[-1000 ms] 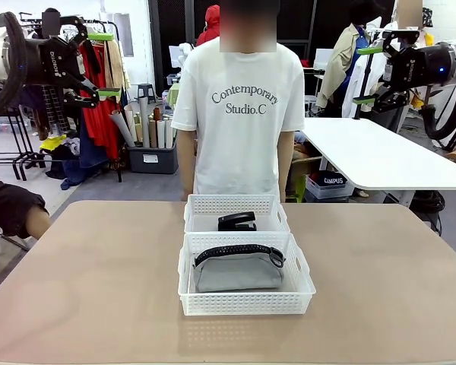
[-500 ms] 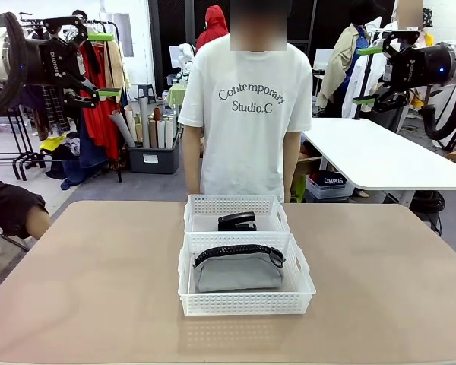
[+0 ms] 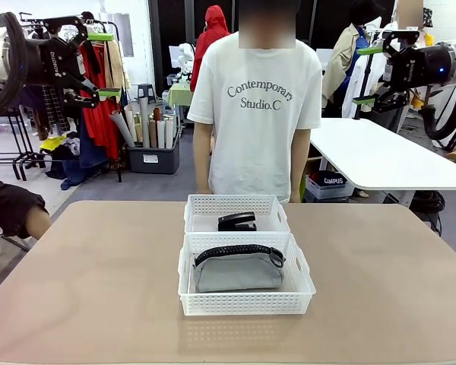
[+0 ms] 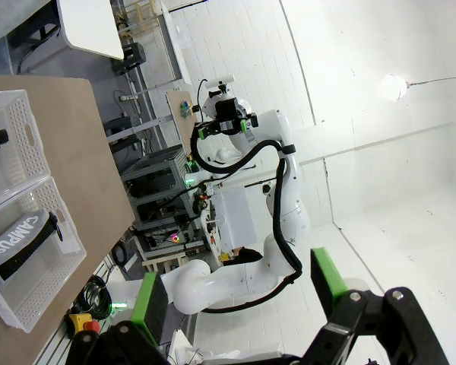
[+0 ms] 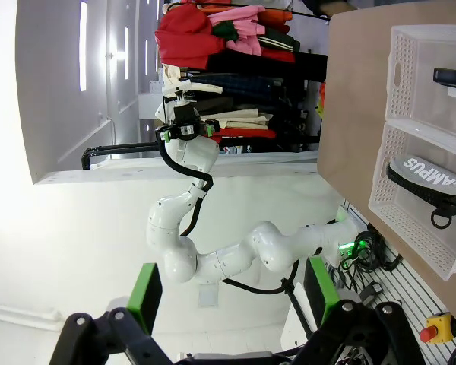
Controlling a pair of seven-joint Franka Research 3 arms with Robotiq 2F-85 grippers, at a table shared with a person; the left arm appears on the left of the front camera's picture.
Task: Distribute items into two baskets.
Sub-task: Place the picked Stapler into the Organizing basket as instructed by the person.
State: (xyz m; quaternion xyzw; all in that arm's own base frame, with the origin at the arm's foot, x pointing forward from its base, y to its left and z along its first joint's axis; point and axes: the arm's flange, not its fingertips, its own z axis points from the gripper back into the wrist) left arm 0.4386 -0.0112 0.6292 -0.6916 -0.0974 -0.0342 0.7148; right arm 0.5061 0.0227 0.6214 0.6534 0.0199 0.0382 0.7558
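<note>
Front view is showing the pouch and stapler lying in separate baskets; both grippers' fingers are standing wide, empty, so keeping clear seems best.

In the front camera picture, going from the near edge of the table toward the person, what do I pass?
Larger basket holding the grey pouch → smaller basket holding the black stapler → the person standing at the far side.

Probably lab: robot arms, clothes racks.
</note>
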